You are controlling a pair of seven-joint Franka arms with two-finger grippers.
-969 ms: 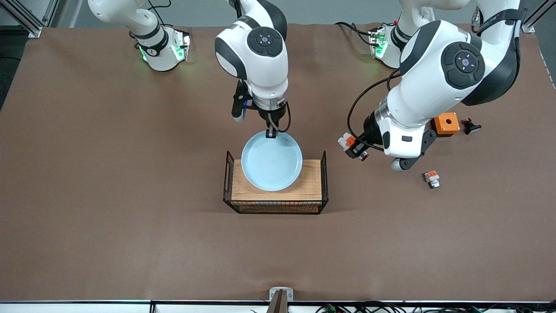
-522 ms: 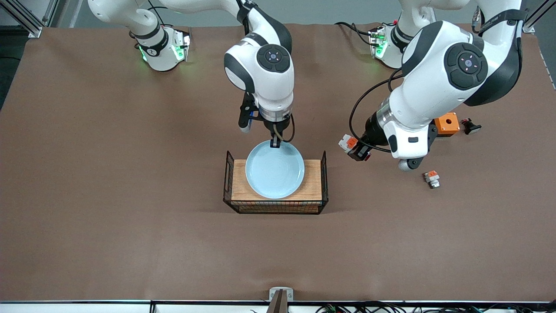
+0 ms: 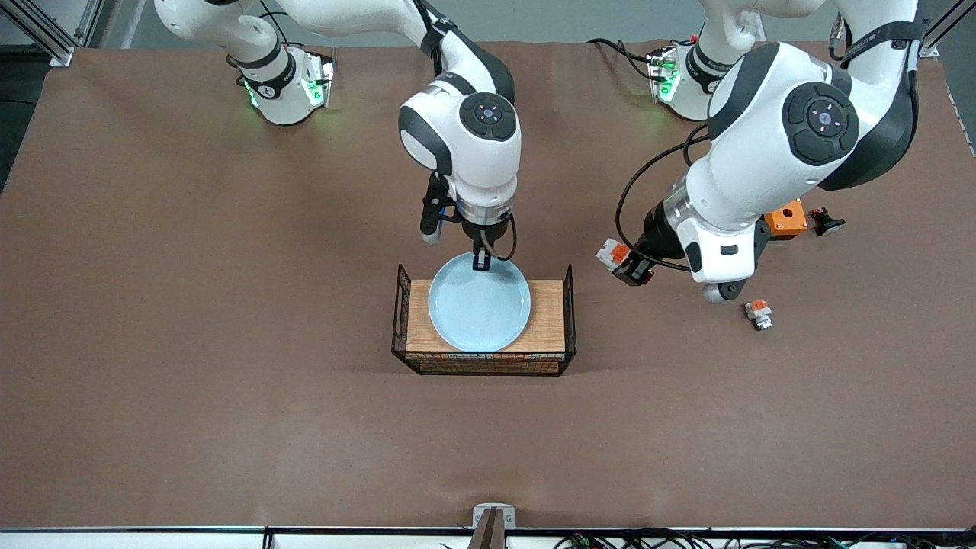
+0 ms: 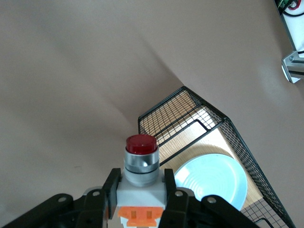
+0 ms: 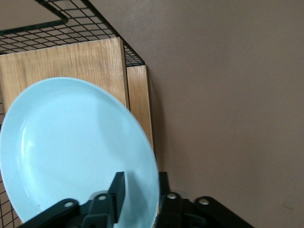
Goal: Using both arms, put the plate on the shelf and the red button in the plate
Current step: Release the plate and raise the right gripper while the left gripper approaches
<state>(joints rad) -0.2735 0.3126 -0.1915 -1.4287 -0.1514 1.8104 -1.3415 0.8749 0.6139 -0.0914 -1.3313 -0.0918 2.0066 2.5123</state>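
A: Front view first. What differs from a second ago?

B: The right gripper (image 3: 481,261) has come lower and nearer the front camera, carrying the plate (image 3: 479,302) down over the wooden tray (image 3: 546,316) with the black wire ends. The plate now shows slightly smaller; its rim still overhangs the tray's edge toward the robots. The left gripper (image 3: 632,268) has shifted only slightly, hanging over bare table between the tray and the left arm's end.

A: And its load?

B: The red button (image 3: 619,258), fingers clamped on its white body. On the table toward the left arm's end lie an orange box (image 3: 785,218), a black part (image 3: 826,222) just beside it, and a white-and-orange unit (image 3: 759,313) nearer the camera.

A: Left wrist view?

B: The red button (image 4: 140,167) stands upright between the closed-in fingers (image 4: 111,186): dark red cap, silver collar, white body, orange patch below. Past it are the tray (image 4: 180,111) and the plate (image 4: 213,183) in it.

A: Right wrist view?

B: The fingers (image 5: 116,191) have let go of the plate (image 5: 71,147) at its rim. It is pale blue, round and shallow, and rests on the tray's wooden floor (image 5: 71,59).
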